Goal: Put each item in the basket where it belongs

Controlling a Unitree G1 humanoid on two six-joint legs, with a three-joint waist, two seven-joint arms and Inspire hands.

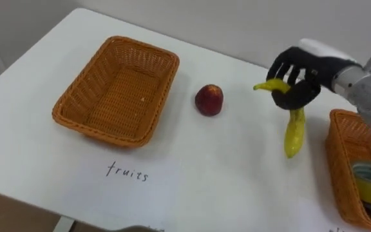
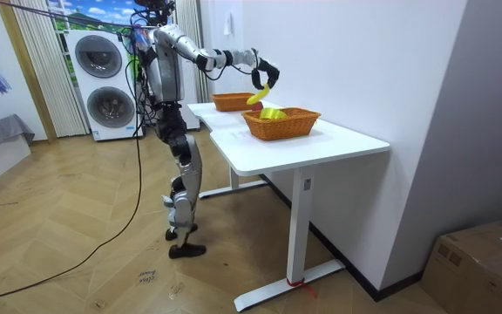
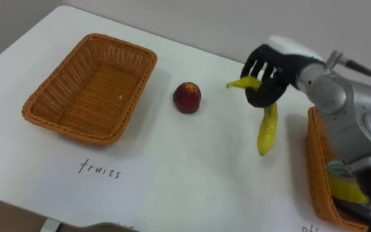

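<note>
This looks like a room in a home, with two washing machines (image 2: 103, 83) stacked one on top of the other, long pale curtains (image 2: 35, 70), a wooden floor (image 2: 77, 262) and a white worktop (image 2: 321, 144) beside a plain white wall.

Two wicker baskets (image 1: 76, 103) (image 1: 340, 161), one banana (image 1: 294, 132), one red fruit (image 1: 209, 100)

Handwritten word "fruits" on a paper sheet (image 1: 131, 175) at the bench's (image 1: 237, 161) front edge, just before the left basket (image 1: 118, 87). Writing beside the right basket (image 3: 317, 174) is cut off, unreadable.
</note>
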